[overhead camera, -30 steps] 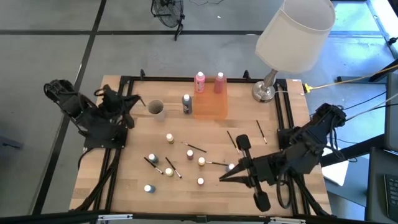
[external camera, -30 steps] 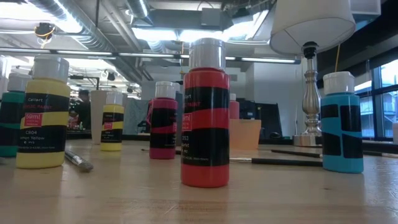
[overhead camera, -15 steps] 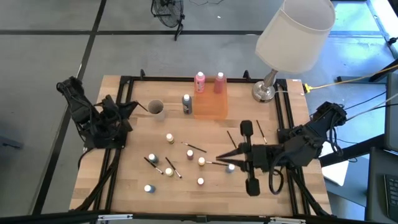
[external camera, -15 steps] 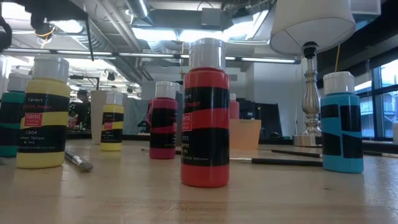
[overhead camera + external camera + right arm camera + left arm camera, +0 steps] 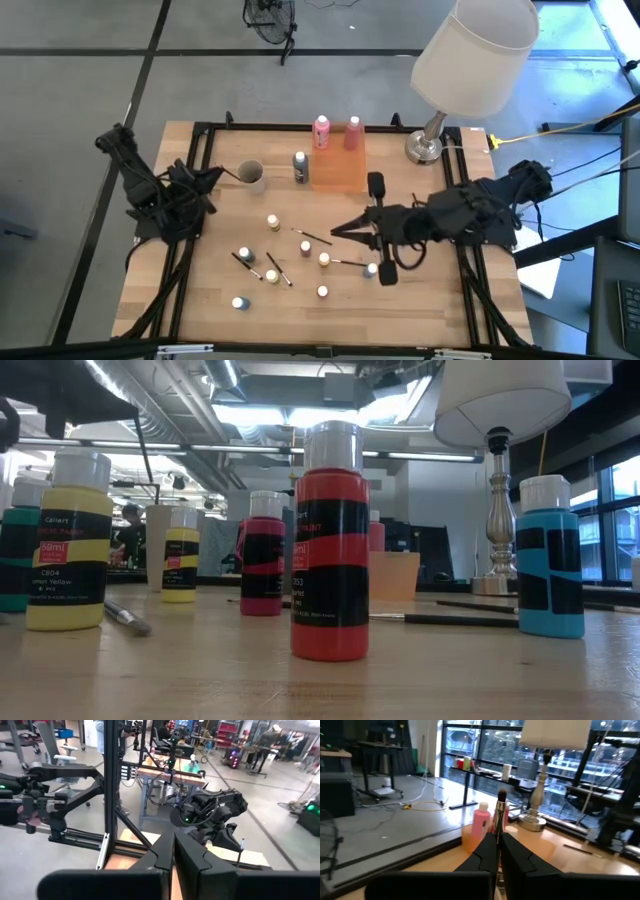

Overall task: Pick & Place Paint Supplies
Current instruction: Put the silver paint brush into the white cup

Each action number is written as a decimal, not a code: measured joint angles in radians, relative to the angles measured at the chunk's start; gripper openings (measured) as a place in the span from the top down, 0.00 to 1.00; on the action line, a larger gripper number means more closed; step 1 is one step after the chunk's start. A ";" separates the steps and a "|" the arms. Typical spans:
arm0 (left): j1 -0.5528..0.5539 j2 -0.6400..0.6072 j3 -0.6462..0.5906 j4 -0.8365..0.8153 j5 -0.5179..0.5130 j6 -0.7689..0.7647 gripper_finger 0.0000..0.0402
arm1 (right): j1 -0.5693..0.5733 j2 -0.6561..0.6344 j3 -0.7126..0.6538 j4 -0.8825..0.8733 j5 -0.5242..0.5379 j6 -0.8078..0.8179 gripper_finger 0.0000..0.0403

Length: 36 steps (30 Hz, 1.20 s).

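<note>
My left gripper (image 5: 497, 840) is at the table's left side (image 5: 218, 172), next to a grey cup (image 5: 250, 175), and is shut on a thin dark brush (image 5: 501, 796). My right gripper (image 5: 335, 232) hovers shut and holding nothing above the table's middle, pointing left. Below it several tiny capped bottles (image 5: 305, 247) stand upright and loose brushes (image 5: 313, 237) lie flat on the wood. Two pink bottles (image 5: 321, 131) and a dark bottle (image 5: 300, 167) stand by an orange tray (image 5: 338, 170). The low view shows a red bottle (image 5: 330, 540) and a yellow bottle (image 5: 68, 540). My left gripper pinches the brush's shaft (image 5: 497, 831) between its two fingers. The fingers lie level, coming from the table's left side. The brush runs along them, and its bristle end (image 5: 501, 795) sticks out ahead toward the pink bottles, clear of the table.
A big lamp with a white shade (image 5: 470, 55) and a metal base (image 5: 425, 148) stands at the far right corner. Black frame rails (image 5: 205, 140) run along the table's left, far and right sides. A yellow cable (image 5: 560, 130) leads off to the right.
My left gripper has sunk toward the table beside the cup and rolled, staying shut on the brush. My right gripper, still shut, has swung from the near right toward the far edge and the table's middle, staying high above the small bottles.
</note>
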 joint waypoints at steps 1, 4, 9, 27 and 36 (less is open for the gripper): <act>0.008 0.000 -0.001 -0.008 0.000 0.000 0.99 | -0.010 0.000 0.000 0.001 -0.011 0.009 0.95; 0.024 0.000 -0.002 -0.035 0.000 -0.003 0.99 | -0.042 0.000 0.000 0.003 -0.051 0.045 0.95; 0.045 0.000 -0.002 -0.056 0.000 -0.004 0.99 | -0.080 0.000 0.000 0.009 -0.119 0.083 0.95; 0.052 0.023 -0.002 0.072 0.002 0.084 0.99 | -0.153 0.001 0.000 0.042 -0.259 0.054 0.99; 0.094 0.028 -0.002 0.336 0.004 0.327 0.99 | -0.161 0.001 0.000 0.040 -0.266 0.072 1.00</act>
